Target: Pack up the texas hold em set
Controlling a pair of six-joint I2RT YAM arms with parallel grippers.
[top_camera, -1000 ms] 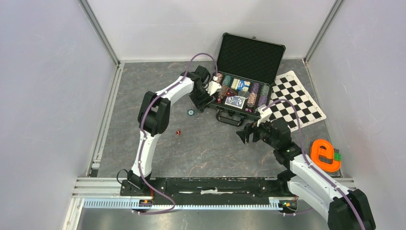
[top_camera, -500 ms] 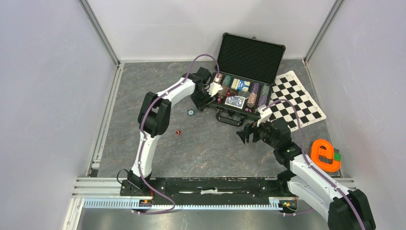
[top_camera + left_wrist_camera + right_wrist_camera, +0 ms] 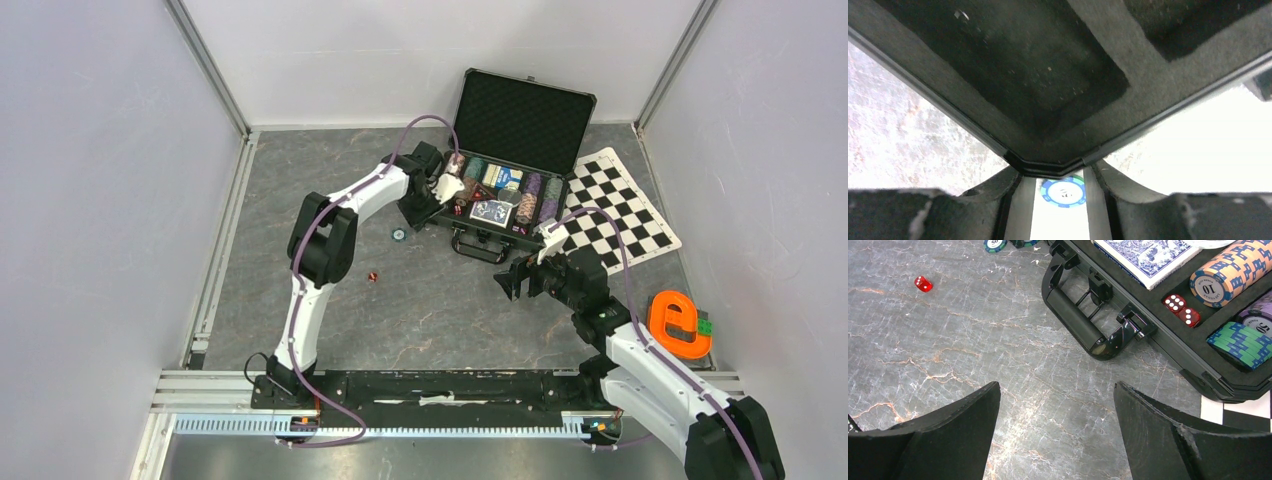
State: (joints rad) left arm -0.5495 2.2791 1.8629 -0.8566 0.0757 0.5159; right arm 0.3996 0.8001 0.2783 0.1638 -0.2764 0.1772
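Observation:
The black case (image 3: 525, 115) stands open at the back, its lid upright. In the base lie rows of striped chips (image 3: 1228, 275), a blue card deck (image 3: 1148, 255) and two red dice (image 3: 1175, 302). My left gripper (image 3: 428, 205) is down near the floor, just outside the case's left front corner (image 3: 1048, 167), open with a narrow gap and nothing held. Through that gap a blue chip (image 3: 1064, 192) shows on the floor (image 3: 398, 234). A loose red die (image 3: 372, 276) lies further forward. My right gripper (image 3: 515, 280) stands wide open and empty (image 3: 1055, 390), in front of the case handle (image 3: 1078, 322).
A black-and-white checkered mat (image 3: 620, 205) lies to the right of the case, partly under it. An orange ring-shaped object (image 3: 678, 322) sits near the right wall beside my right arm. Walls close in the grey marbled floor on three sides.
My left gripper's jaws have drawn closer together, and it has shifted slightly toward the case corner. The right arm, the chip and the die have not moved.

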